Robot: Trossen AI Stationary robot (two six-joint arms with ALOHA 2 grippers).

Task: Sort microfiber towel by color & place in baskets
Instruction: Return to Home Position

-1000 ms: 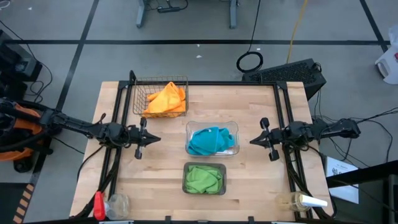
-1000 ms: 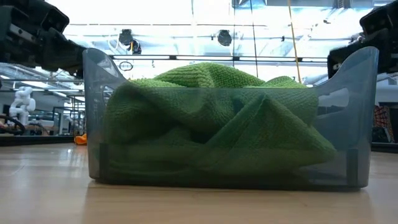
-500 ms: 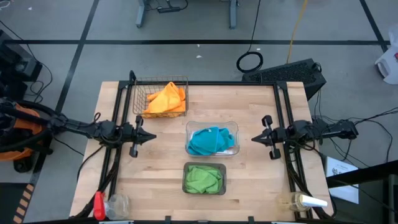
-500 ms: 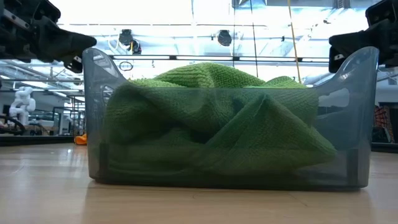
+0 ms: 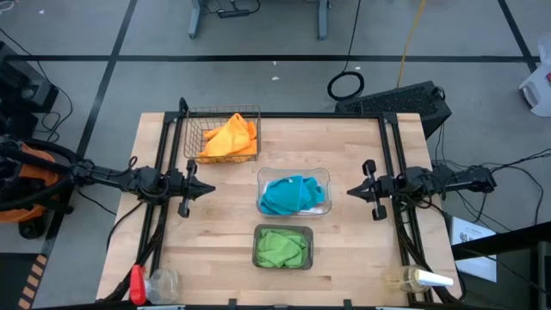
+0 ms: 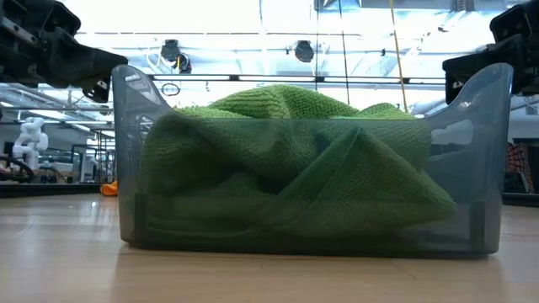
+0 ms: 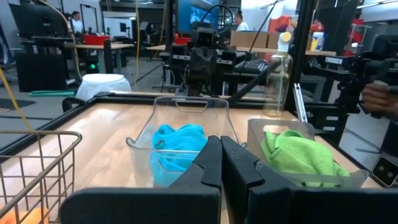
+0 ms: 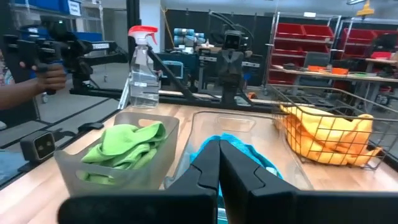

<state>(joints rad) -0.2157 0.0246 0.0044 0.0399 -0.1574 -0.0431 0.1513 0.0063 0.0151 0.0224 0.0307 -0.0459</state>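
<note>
Orange-yellow towels fill the brown wire basket at the far left. Teal-blue towels lie in the clear tray at the table's middle. Green towels sit in the grey tray near the front. My left gripper hovers shut left of the clear tray, holding nothing. My right gripper hovers shut right of that tray, also holding nothing.
Black frame rails run along both table sides. A spray bottle with a red trigger stands at the near left corner; a clear bottle stands at the near right. A person's hand shows beyond the table.
Both grippers have stayed about where they were. The towels and trays have stayed put.
</note>
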